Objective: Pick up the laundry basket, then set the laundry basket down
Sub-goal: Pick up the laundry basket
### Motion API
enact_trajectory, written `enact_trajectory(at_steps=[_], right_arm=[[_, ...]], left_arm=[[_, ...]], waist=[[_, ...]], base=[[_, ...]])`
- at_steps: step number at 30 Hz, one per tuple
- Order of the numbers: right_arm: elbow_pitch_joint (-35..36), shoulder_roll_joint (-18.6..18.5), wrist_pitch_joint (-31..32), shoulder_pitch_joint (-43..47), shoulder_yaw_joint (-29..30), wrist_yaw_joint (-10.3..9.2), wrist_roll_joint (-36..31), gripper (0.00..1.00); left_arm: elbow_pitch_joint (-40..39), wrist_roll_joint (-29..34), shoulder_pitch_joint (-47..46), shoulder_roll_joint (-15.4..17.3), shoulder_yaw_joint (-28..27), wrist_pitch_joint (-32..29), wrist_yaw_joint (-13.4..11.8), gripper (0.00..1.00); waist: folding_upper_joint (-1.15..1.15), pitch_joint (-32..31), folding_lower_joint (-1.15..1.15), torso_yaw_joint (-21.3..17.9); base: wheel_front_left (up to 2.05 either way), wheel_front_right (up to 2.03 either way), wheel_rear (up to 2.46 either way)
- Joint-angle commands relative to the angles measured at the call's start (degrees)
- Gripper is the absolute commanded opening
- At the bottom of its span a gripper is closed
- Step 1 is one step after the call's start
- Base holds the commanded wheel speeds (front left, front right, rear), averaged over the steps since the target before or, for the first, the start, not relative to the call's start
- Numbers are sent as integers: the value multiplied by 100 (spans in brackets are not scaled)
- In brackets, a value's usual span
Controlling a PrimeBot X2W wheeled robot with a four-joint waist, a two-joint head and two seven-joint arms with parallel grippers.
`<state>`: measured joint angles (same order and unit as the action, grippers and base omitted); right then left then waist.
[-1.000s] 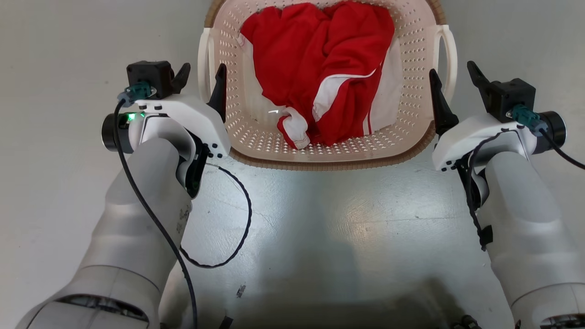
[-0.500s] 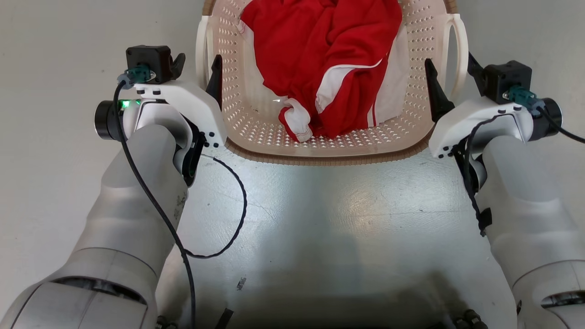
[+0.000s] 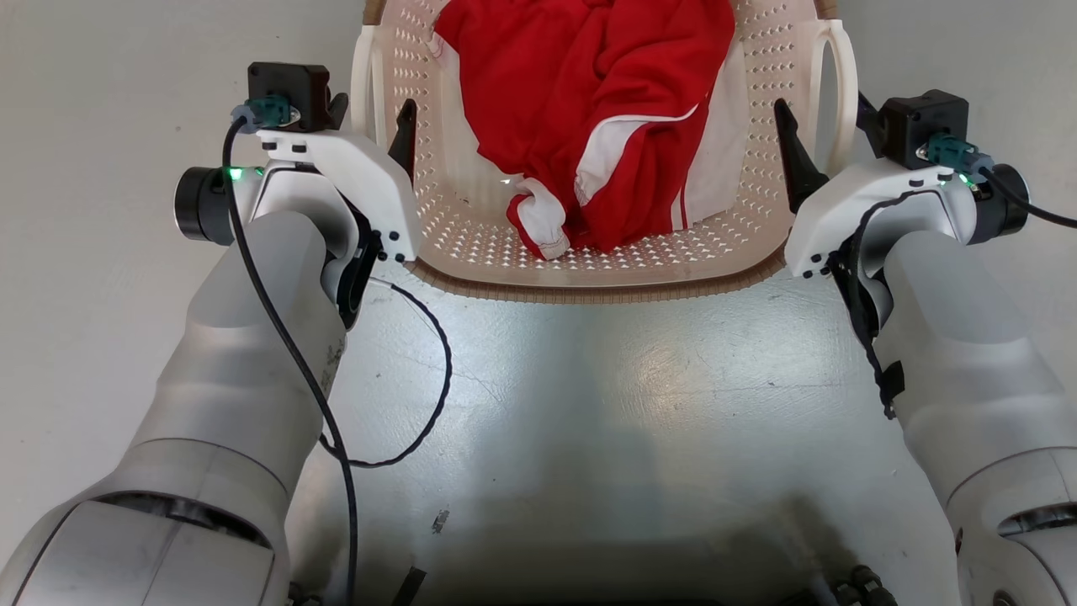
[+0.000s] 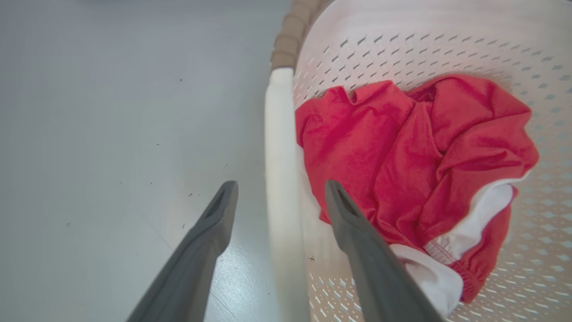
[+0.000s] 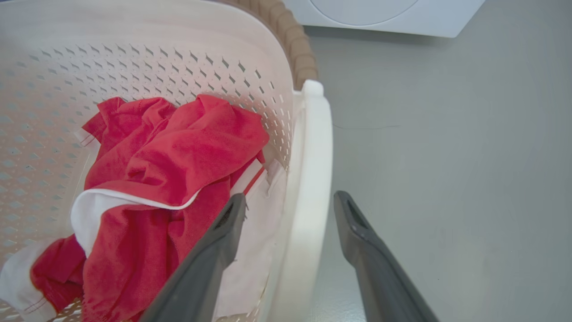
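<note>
The laundry basket (image 3: 589, 292) sits on the grey floor (image 3: 589, 404) directly ahead of the robot, at the top middle of the head view, with its far end cut off by the upper edge. Its perforated cream walls rise to a brown woven-look rim. Inside lies a crumpled red garment (image 3: 589, 101) with white trim, heaped toward the middle of the basket's bottom.

A white handle runs along each short side. The left handle (image 3: 363, 76) stands between the two dark fingers of the left pincer (image 3: 374, 103). In the left wrist view one finger is outside over the floor and the other is inside, above the red cloth, with a gap on either side of the handle. The pincer is spread wide and grips nothing.

The right handle (image 3: 841, 84) is straddled in the same way by the right pincer (image 3: 819, 101). In the right wrist view its inner finger hangs over the white part of the garment and its outer finger is over bare floor. This pincer is also wide open and holds nothing. Its outer finger is very near the handle's edge, and contact there is hard to judge from this angle.

Both pale forearms reach in from the lower corners of the head view. A black cable (image 3: 421, 404) loops from the left wrist across the floor. Beyond the basket, at the top of the right wrist view, stands a white panel (image 3: 724, 29) with a round outline on it.
</note>
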<state>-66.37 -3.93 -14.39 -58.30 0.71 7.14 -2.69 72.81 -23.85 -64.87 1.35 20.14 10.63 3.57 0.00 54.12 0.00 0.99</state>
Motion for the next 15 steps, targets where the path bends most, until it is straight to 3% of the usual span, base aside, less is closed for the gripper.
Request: enact_trajectory(at_steps=[1,15], right_arm=[[-50,105,-61,94,-126,35,66,100],[-203,105,-61,17,-263,35,99,100]], left_arm=[[-9,-41,60,154,-20,-23,-12,100],[-18,-291,22,154,329,-159,-72,100]], waist=[[0,-2,0,-3],[0,21,0,-24]], base=[[0,0,0],[0,0,0]])
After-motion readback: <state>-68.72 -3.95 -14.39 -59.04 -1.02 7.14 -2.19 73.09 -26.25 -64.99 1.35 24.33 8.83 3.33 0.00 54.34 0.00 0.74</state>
